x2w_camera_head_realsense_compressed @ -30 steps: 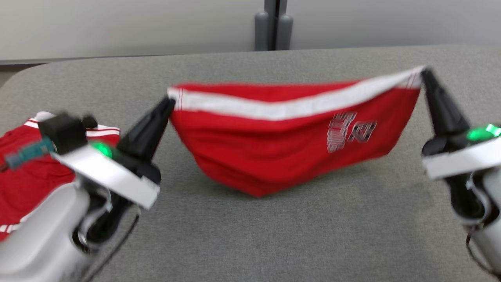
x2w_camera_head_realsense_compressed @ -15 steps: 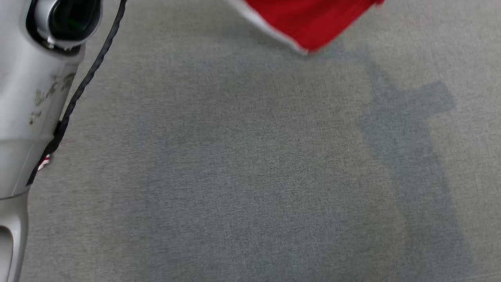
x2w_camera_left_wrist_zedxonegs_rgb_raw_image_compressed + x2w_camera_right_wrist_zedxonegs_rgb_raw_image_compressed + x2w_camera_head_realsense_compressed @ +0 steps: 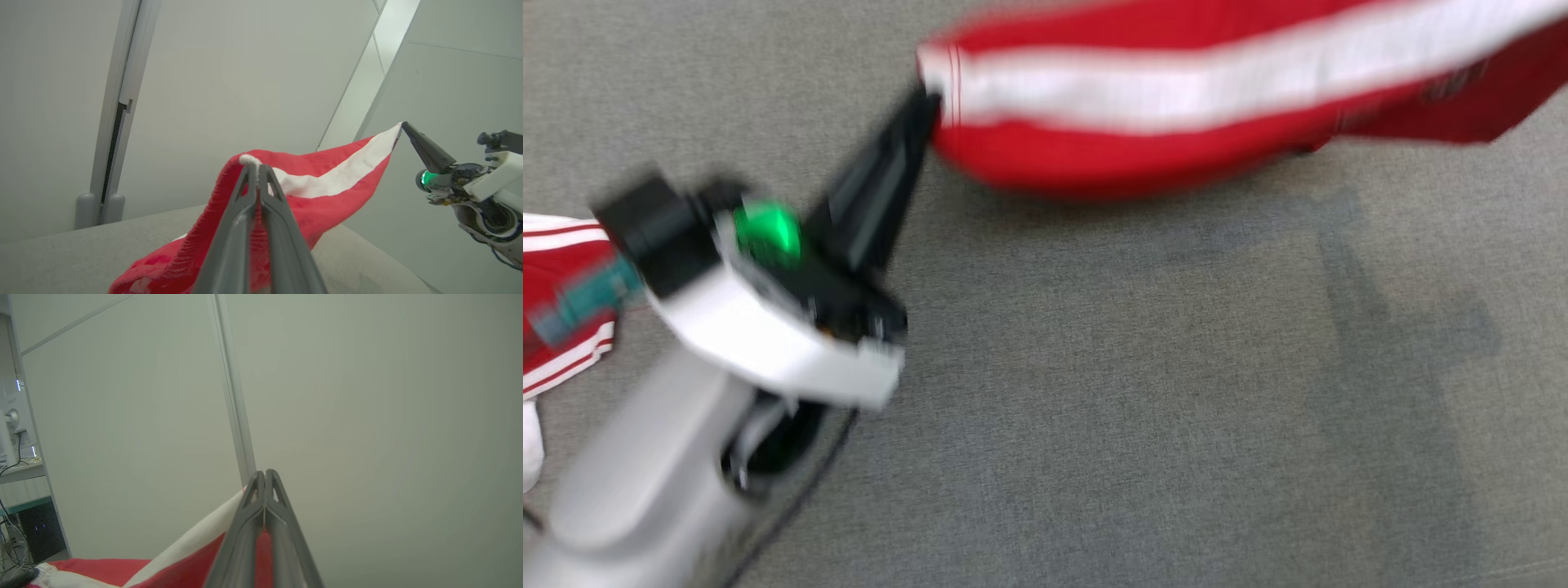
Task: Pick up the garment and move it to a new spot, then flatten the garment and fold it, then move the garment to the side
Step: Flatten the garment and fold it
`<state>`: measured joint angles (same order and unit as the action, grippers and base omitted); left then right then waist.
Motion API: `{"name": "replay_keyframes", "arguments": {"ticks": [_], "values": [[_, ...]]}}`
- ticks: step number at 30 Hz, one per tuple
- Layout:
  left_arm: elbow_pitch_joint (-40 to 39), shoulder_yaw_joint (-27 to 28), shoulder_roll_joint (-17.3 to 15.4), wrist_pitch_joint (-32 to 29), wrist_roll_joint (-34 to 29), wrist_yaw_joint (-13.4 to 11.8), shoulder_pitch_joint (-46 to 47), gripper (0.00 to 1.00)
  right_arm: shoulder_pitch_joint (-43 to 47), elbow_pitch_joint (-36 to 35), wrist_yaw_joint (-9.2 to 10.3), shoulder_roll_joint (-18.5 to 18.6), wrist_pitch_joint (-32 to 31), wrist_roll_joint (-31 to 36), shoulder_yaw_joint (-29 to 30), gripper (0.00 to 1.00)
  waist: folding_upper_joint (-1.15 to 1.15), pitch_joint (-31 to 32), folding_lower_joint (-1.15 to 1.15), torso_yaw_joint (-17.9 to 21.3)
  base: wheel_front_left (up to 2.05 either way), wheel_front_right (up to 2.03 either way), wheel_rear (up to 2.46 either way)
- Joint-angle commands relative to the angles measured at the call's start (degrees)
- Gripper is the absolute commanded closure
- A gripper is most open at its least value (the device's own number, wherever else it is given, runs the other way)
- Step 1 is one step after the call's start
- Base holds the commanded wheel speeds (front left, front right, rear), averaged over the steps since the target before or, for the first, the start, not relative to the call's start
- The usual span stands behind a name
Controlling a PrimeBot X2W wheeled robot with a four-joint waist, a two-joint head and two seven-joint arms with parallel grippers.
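Since my head camera has tipped down and back within the last second, the shift is mostly the view's, not the cloth's. Nearest, over the grey desk point(image 3: 1143, 425), my left pincer point(image 3: 925, 100) is clenched on one white-banded corner of the red garment point(image 3: 1094, 163), and the right pincer point(image 3: 402, 124) is clamped on the far corner. It hangs stretched between them, blurred, seemingly tauter than before. I judge it is being carried to its new spot, not yet flattened.
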<state>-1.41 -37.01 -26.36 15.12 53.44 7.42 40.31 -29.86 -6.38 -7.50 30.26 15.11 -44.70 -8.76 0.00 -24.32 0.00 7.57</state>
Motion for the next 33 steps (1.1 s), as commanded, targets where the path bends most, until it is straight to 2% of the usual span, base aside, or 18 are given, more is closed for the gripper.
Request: {"name": "replay_keyframes", "arguments": {"ticks": [1,6,7,12,16,20,26,33], "values": [[-2.0,0.6,-1.1,0.0,-0.3,0.0,-5.3,1.0,5.4,-1.9,0.02,0.1,0.1,-0.9,0.5,1.0,0.0,1.3,0.0,-0.9,0.0,0.0,0.0],[-7.3,4.3,-1.4,0.0,-1.1,0.0,-23.6,1.0,22.8,-7.4,0.02,-2.2,0.1,-3.5,3.2,1.0,0.0,3.4,0.0,-1.6,0.0,0.0,0.0],[-7.3,4.3,-1.4,0.0,-1.1,0.0,-23.6,1.0,22.8,-7.4,0.02,-2.2,0.1,-3.5,3.2,1.0,0.0,3.4,0.0,-1.6,0.0,0.0,0.0],[-11.7,6.4,-1.2,0.0,-2.7,0.0,-35.4,1.0,35.5,-11.1,0.02,-1.7,0.1,-6.7,4.0,1.0,0.0,4.6,0.0,-2.4,0.0,0.0,0.0],[-13.7,6.0,-1.7,0.0,-3.1,0.0,-38.5,1.0,39.1,-12.3,0.02,-0.9,0.1,-8.1,5.6,1.0,0.0,4.9,0.0,-3.1,0.0,0.0,0.0],[-12.3,5.2,-0.5,-2.2,-1.7,-0.5,-36.2,1.0,36.3,-9.9,0.02,0.0,0.1,-7.7,4.1,1.0,0.0,5.0,0.0,-3.7,0.0,0.0,0.0],[-8.1,4.9,3.0,-8.6,5.0,-0.7,-29.5,1.0,26.2,-0.3,0.02,1.4,-0.4,-6.9,1.1,1.0,0.0,3.7,0.0,-5.2,0.0,0.0,0.0],[-3.1,7.4,6.3,-16.7,13.6,-3.7,-20.1,1.0,11.7,9.1,0.02,3.5,-3.7,-6.5,-3.8,1.0,0.0,-0.1,0.0,-7.1,0.0,0.0,0.0]]}}
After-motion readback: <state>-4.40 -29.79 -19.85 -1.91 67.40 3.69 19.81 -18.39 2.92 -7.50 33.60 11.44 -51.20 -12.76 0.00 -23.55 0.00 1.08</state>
